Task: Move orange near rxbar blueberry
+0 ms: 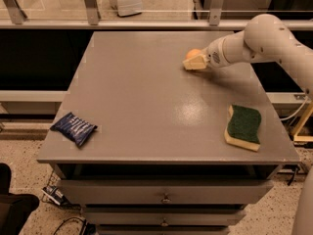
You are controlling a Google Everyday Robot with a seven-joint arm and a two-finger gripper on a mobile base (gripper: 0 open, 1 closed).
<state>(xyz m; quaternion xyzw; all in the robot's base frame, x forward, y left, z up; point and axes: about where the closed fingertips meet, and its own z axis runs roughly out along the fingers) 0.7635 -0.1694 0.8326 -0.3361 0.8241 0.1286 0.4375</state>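
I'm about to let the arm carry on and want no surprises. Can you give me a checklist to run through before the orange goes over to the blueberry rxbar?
1. Is the pincer at the orange? Ok: it sits right against the fruit, far right on the table.
2. Is the orange firmly held? Cannot tell: the pincer hides most of it.
3. Is the rxbar blueberry located? Ok: it lies flat at the near left corner.
4. Is the line between them free? Ok: nothing lies on it.
5. Is the sponge out of the way? Ok: it is by the near right edge, off that line.
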